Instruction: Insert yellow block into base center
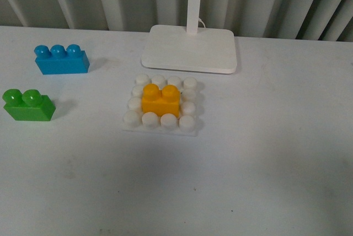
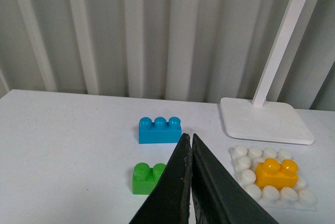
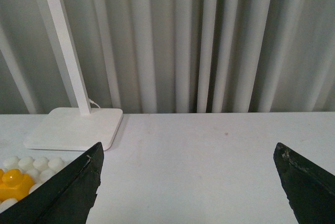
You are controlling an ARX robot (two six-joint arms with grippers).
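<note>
We see a lab-like test setup: a bare white worktop (image 1: 276,181), grey pleated curtain (image 2: 157,35) at 12 o'clock, toy bricks laid out.

A blue brick (image 1: 61,59) and green brick (image 1: 28,105) sit left of the lamp stand (image 1: 190,47).

We see the yellow block (image 1: 160,100) seated on the base (image 1: 161,105) at its center — the lamp stand (image 1: 190,48) behind, two bricks (image 1: 61,59) (image 1: 28,105) well apart to the left.
</note>
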